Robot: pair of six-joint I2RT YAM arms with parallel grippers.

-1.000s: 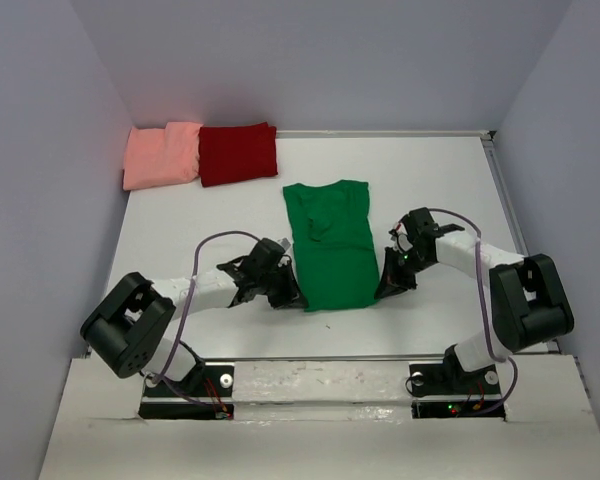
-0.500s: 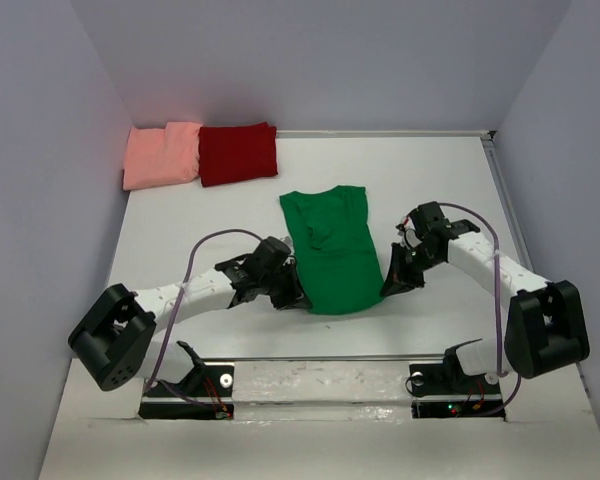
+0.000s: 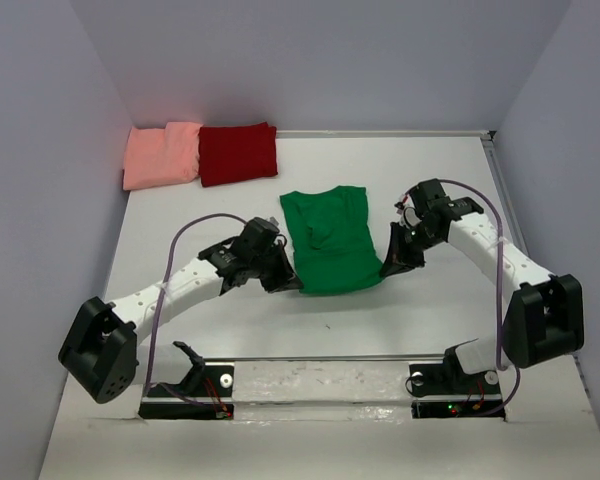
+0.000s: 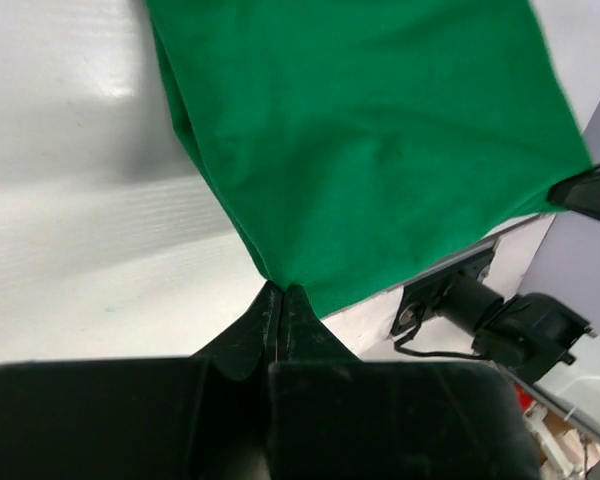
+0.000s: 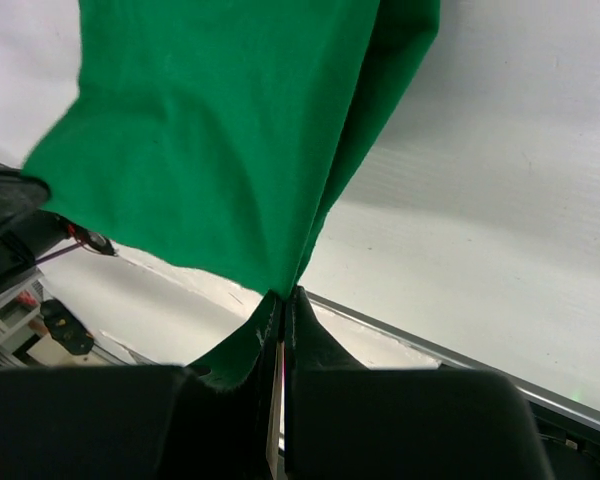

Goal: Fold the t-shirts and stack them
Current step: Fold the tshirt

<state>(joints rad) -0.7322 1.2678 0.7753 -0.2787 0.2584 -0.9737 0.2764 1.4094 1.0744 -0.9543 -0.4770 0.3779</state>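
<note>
A bright green t-shirt (image 3: pixel 330 240) lies lengthwise in the middle of the white table, its near hem lifted off the surface. My left gripper (image 3: pixel 293 285) is shut on the hem's left corner (image 4: pixel 280 283). My right gripper (image 3: pixel 387 268) is shut on the right corner (image 5: pixel 285 288). In both wrist views the green cloth (image 4: pixel 380 140) (image 5: pixel 230 130) hangs stretched from the pinched fingertips. A salmon-pink t-shirt (image 3: pixel 162 154) and a dark red t-shirt (image 3: pixel 238 153) lie folded side by side at the far left corner.
Grey walls close in the table on the left, back and right. A metal rail (image 3: pixel 505 205) runs along the right edge. The arm bases (image 3: pixel 320 385) sit at the near edge.
Both grippers have moved away from the near edge with the hem in them. The green shirt's near end has risen and the shirt looks shorter.
</note>
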